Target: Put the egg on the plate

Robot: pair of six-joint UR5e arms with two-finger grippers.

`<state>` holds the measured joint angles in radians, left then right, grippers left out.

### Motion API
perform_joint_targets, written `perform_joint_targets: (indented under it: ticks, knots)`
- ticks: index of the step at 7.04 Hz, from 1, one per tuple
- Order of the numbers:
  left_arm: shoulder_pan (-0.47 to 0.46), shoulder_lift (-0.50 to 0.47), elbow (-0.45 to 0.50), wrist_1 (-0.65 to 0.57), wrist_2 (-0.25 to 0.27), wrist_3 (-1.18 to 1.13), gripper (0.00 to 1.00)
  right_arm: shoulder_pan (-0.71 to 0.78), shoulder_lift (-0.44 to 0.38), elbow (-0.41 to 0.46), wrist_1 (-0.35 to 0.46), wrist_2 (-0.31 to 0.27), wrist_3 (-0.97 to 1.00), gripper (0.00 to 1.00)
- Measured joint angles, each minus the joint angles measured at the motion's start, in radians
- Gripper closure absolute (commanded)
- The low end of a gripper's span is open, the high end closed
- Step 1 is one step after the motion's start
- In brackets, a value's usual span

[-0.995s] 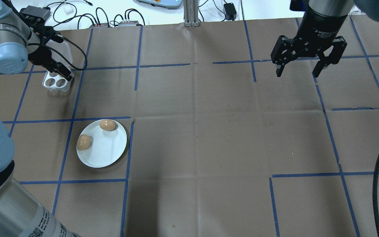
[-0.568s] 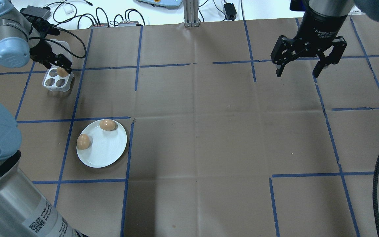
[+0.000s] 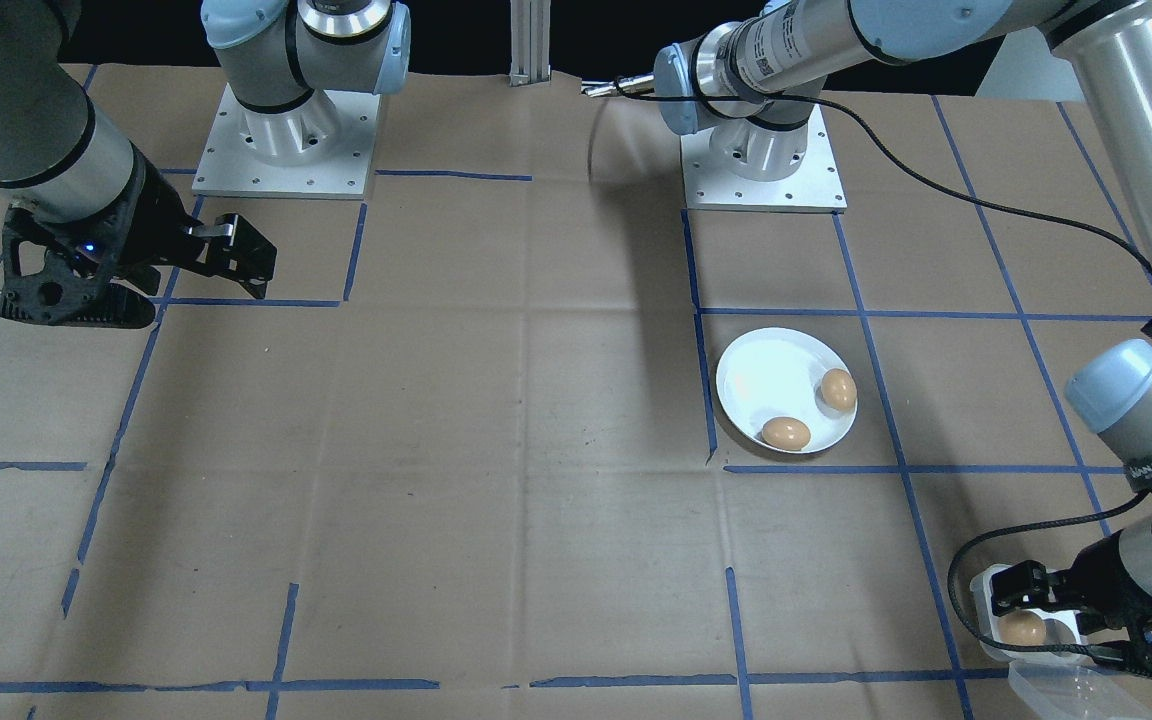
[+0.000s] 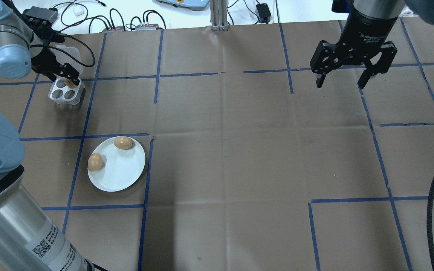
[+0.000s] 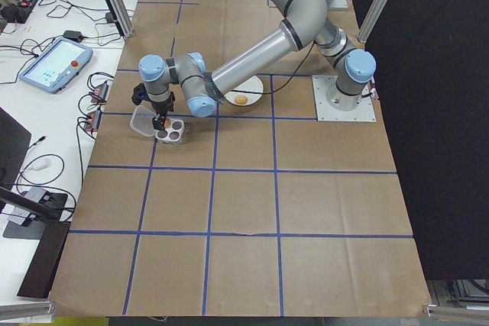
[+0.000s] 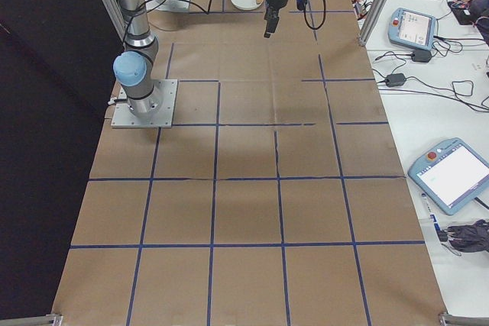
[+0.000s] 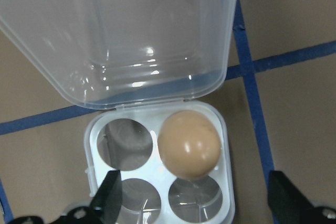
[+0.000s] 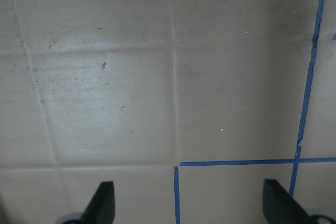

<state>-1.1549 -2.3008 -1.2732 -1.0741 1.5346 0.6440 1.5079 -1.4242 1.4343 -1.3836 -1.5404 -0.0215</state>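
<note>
A glossy white plate (image 4: 123,175) lies left of centre, with two brown eggs (image 4: 123,142) (image 4: 95,162) on it. Beyond it stands a small white four-hole egg tray (image 4: 59,94) with one brown egg (image 7: 189,142) in its far right hole. My left gripper (image 7: 194,199) hangs open right over this tray, its fingers (image 7: 111,196) spread wider than the egg and touching nothing. In the front-facing view the same tray egg (image 3: 1021,628) shows beside the left gripper (image 3: 1061,612). My right gripper (image 4: 340,81) hovers open and empty over the far right of the table.
The tray's clear lid (image 7: 121,35) stands open behind it. Cables and small boxes (image 4: 126,22) line the far edge beside an aluminium post (image 4: 219,15). A black cable (image 4: 433,210) runs along the right edge. Blue tape lines (image 4: 187,75) cross the brown cardboard.
My left gripper has shifted back over the tray, so the egg in its far right hole now shows. The right arm and the plate's eggs have not moved.
</note>
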Motion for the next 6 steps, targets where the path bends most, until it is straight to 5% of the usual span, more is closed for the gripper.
perform_joint_targets:
  ticks: [4,6]
  knots:
    - [0.0,-0.033,0.027,-0.008,-0.014,-0.004,0.19,0.0,0.0,0.0,0.0,0.0,0.0,0.0]
    - [0.0,-0.034,0.026,-0.01,-0.021,-0.004,0.36,0.0,0.0,0.0,0.0,0.0,0.0,0.0]
